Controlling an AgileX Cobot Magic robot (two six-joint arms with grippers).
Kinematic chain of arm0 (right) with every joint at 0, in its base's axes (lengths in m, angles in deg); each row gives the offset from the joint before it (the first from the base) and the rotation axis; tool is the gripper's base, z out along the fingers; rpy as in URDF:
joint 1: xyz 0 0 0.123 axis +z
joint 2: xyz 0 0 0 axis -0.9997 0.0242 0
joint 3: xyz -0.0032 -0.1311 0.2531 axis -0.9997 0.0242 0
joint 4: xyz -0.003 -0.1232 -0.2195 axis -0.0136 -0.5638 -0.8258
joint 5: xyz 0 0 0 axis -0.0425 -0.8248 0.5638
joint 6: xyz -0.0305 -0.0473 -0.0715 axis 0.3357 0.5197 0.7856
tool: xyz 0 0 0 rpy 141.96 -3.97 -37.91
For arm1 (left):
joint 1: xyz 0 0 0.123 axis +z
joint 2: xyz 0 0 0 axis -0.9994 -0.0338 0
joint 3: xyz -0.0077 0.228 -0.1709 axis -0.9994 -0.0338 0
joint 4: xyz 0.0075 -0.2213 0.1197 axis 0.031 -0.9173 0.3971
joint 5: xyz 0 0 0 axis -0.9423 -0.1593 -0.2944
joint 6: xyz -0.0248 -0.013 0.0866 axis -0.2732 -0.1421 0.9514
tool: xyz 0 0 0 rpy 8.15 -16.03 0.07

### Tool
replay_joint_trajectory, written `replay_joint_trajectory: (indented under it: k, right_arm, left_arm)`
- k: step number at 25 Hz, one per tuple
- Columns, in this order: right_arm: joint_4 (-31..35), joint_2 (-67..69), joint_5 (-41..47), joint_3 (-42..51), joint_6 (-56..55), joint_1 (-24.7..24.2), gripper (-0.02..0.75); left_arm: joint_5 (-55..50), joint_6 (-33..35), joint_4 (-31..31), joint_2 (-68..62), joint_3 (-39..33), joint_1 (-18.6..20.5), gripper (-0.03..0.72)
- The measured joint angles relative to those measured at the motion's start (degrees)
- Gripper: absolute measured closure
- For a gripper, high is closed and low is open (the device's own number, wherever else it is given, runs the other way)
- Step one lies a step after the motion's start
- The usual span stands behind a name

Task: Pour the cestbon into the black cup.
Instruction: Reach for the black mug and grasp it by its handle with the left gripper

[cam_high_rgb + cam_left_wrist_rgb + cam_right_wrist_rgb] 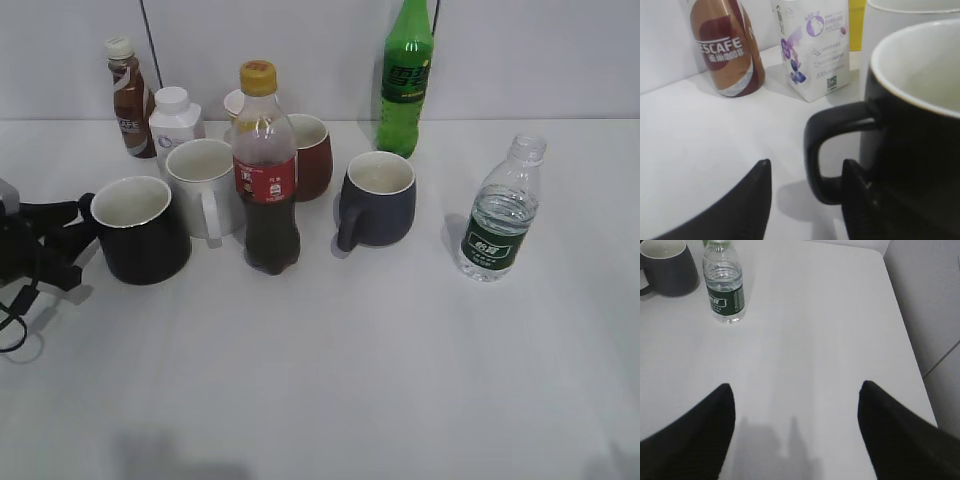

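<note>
The cestbon point(497, 215), a small clear uncapped bottle with a dark green label, stands upright on the right of the table; it also shows in the right wrist view point(724, 287). The black cup point(140, 235) stands at the left, with its handle pointing left. In the left wrist view, my open left gripper point(807, 167) has one finger on each side of the handle of the black cup point(920, 145) and is not closed on it. In the exterior view the left gripper point(75, 243) is at the cup's left side. My right gripper point(797, 387) is open and empty over bare table, well short of the cestbon.
A red-labelled cola bottle point(266, 170), a white mug point(203, 185), a dark red mug point(310, 155) and a grey-blue mug point(378, 200) crowd the middle. A green soda bottle point(406, 75), a Nescafe bottle point(128, 100) and a white bottle point(175, 120) stand behind.
</note>
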Motion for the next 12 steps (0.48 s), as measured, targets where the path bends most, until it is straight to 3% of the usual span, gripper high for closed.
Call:
replay_joint_trajectory:
  k: [12]
  right_arm:
    - [0.0,0.0,0.0,0.0,0.0,0.0,0.148]
  left_arm:
    - [-0.9,0.0,-1.1,-0.1,4.4,-4.8,0.374]
